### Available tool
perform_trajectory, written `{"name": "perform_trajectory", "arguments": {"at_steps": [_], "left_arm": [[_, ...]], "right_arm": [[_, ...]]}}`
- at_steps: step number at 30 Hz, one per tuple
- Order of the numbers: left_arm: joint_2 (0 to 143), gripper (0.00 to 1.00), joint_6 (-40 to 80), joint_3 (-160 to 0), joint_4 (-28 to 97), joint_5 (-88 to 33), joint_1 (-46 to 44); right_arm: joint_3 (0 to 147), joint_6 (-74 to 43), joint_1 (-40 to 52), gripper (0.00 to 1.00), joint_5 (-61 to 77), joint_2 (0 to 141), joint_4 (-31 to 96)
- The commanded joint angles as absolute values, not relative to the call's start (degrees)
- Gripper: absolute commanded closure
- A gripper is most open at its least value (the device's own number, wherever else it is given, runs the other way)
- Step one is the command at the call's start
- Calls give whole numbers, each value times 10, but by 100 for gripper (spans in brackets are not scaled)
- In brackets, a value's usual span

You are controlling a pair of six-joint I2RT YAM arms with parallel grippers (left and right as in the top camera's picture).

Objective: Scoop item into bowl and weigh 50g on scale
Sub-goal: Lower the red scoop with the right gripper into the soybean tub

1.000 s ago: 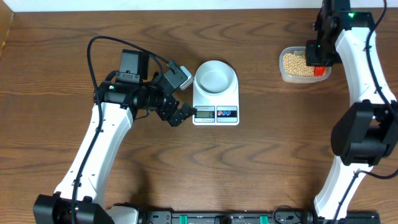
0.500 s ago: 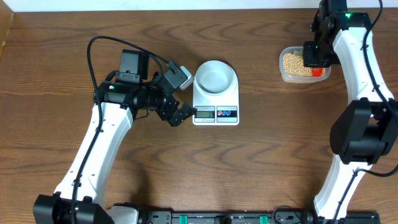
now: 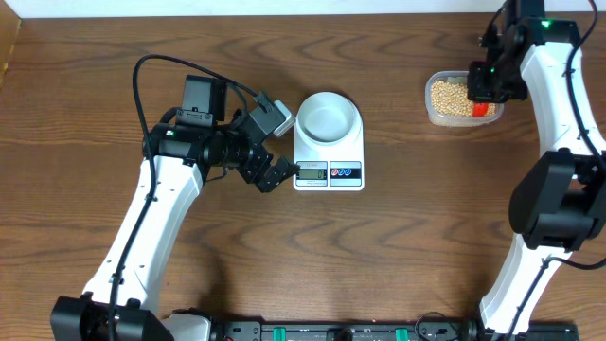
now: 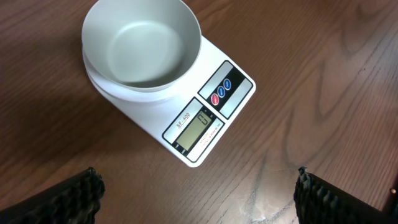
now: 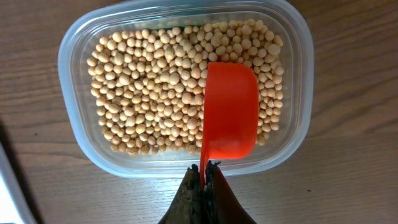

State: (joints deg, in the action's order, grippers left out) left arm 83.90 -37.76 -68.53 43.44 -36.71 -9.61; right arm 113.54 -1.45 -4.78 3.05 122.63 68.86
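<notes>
This looks like a robotics lab bench to me: a bare wood-grain table point(image 3: 398, 237) under my left gripper point(image 3: 277, 176), a loose black cable point(image 3: 142, 71) looping behind it, and a black rail point(image 3: 331, 332) of green-tipped connectors at the near edge by my arm bases.

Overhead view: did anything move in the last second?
The right claw, shut on the orange scoop, drifted slightly left, then right, over the container of beans. Nothing was grabbed or released. The left claw, bowl and scale stayed put.
</notes>
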Motion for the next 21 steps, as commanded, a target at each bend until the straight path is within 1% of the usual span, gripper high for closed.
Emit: {"name": "perform_trajectory", "arguments": {"at_steps": [1, 7, 13, 21], "left_arm": [[839, 0, -386, -680, 435, -364, -97], [839, 0, -386, -680, 435, -364, -97], [839, 0, -386, -680, 435, -364, -97], [839, 0, -386, -680, 435, -364, -97]], "right_arm": [[1146, -1, -53, 99, 71, 1239, 688], [1146, 14, -60, 99, 108, 1239, 688], [1146, 14, -61, 99, 114, 1239, 691], [1146, 27, -74, 99, 172, 1239, 695]]}}
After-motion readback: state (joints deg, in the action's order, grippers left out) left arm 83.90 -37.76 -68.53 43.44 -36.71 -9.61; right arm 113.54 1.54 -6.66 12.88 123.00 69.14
